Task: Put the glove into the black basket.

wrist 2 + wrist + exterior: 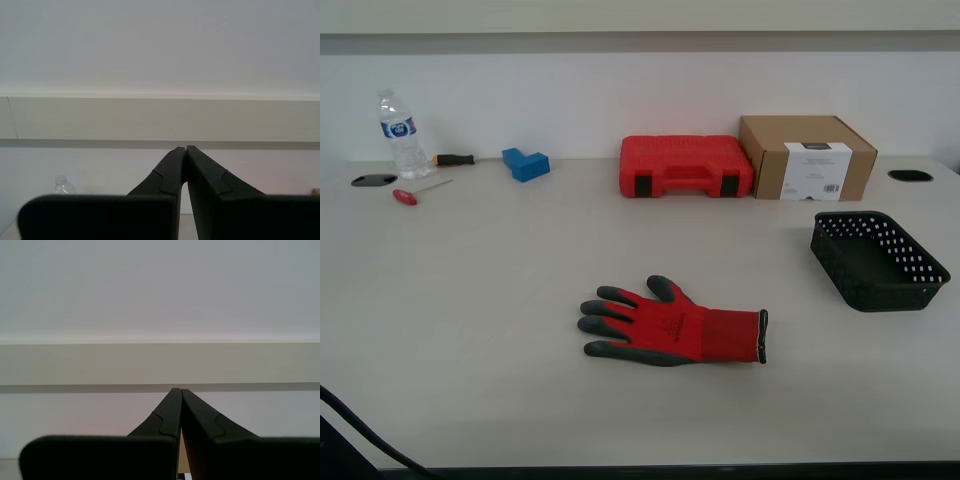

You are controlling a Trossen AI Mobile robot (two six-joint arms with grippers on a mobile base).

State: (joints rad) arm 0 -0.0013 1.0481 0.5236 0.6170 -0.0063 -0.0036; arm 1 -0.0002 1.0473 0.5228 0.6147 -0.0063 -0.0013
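One glove (675,325) and one black basket (877,260) lie well apart; my first pincer (179,390) and second pincer (186,148) are pressed together.

My first claw (177,391) is showing two matte black fingers (167,415), each one tapering to a thin tip, with a small stepped seam on it. My second claw (186,148) is looking the same. A dark cable (360,432) is curving at the exterior view's lower left corner.

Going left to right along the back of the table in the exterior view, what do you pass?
Water bottle → red-handled screwdriver → orange-handled screwdriver → blue block → red tool case → cardboard box.
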